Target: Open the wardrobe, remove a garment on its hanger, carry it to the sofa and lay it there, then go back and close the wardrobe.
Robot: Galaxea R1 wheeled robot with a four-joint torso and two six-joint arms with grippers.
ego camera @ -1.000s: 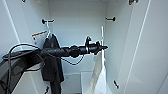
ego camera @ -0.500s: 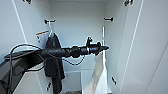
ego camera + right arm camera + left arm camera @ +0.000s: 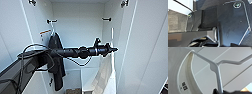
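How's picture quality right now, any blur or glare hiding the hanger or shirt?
Head view: soft and blocky, white T-shirt blends into the pale wardrobe; the black T-shirt stands out. Left wrist view: hanger edges soft but readable, evenly lit, no glare. Right wrist view: dark, bright patch at one corner.

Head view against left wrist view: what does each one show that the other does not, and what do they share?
Head view alone: the open wardrobe, the black T-shirt hanging from a peg on its left, and the left gripper reaching in. Left wrist view alone: the hanger close up and the label inside the collar. Shared: the white T-shirt and white wardrobe panels.
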